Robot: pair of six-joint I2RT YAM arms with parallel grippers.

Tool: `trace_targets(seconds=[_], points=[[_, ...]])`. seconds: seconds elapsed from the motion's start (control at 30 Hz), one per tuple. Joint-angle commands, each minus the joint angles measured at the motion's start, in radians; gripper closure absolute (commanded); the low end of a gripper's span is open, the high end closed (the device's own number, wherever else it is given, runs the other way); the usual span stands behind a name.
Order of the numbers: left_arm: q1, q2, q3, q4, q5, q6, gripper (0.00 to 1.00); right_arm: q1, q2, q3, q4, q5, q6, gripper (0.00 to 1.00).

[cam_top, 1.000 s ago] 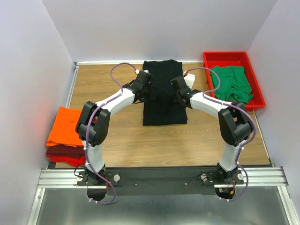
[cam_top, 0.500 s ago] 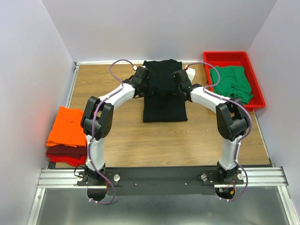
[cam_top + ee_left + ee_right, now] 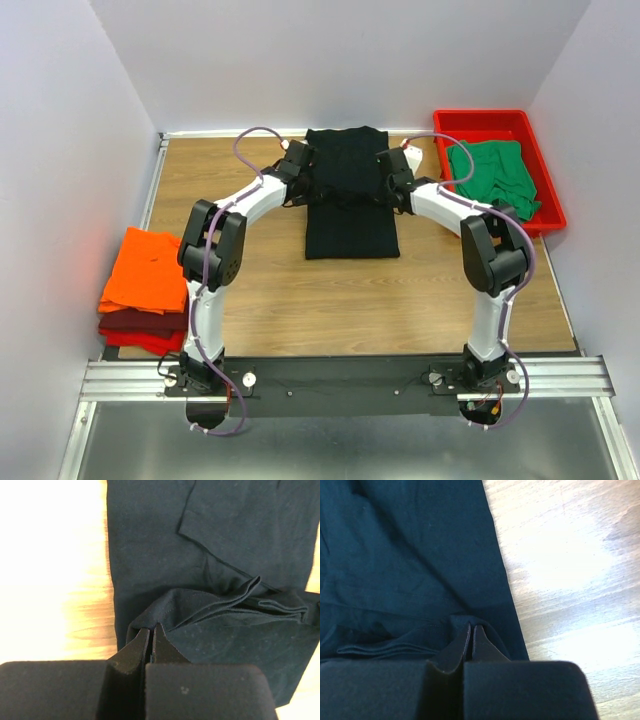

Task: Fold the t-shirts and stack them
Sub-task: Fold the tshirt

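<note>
T-shirt, black, seemingly in both grippers

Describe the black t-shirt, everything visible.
The black t-shirt is plain soft cloth, lying on the wood table, long axis running away from the arms. A sleeve lies folded onto the body. The left tool and right tool each pinch a side edge, raising a crosswise fold between them.
</note>
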Motion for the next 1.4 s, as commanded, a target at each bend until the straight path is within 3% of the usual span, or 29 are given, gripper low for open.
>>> trace_targets(seconds=[0.0,0.07,0.1,0.17,0.23,0.33,0.67,0.83,0.97,1.37], points=[[0.017,0.033,0.035,0.029,0.058,0.038,0.99,-0.012,0.034,0.038,0.014,-0.024,-0.016,0.95],[0.023,0.038,0.04,0.038,0.075,0.045,0.88,-0.013,0.037,0.051,0.014,-0.028,-0.022,0.85],[0.029,0.038,0.046,0.042,0.083,0.052,0.75,-0.016,0.037,0.053,0.014,-0.034,-0.025,0.67],[0.038,0.032,0.053,0.042,0.084,0.061,0.64,-0.021,0.026,0.053,0.014,-0.04,-0.03,0.46],[0.057,0.009,0.055,0.037,0.073,0.068,0.55,-0.027,0.0,0.048,0.012,-0.039,-0.044,0.33],[0.078,-0.033,0.043,0.025,0.058,0.069,0.54,-0.027,-0.052,0.025,0.012,-0.039,-0.065,0.24],[0.06,-0.136,-0.038,0.029,0.035,0.012,0.6,-0.018,-0.161,-0.088,0.015,-0.119,-0.068,0.26],[0.009,-0.087,-0.025,0.037,0.049,-0.011,0.88,0.02,-0.086,-0.045,0.028,-0.197,-0.103,0.48],[-0.001,-0.009,0.023,0.035,0.058,-0.03,0.98,0.066,-0.006,0.034,0.026,-0.182,-0.136,0.5],[0.011,0.206,0.228,-0.021,0.027,-0.033,1.0,0.07,0.193,0.206,0.02,-0.177,-0.165,0.51]])
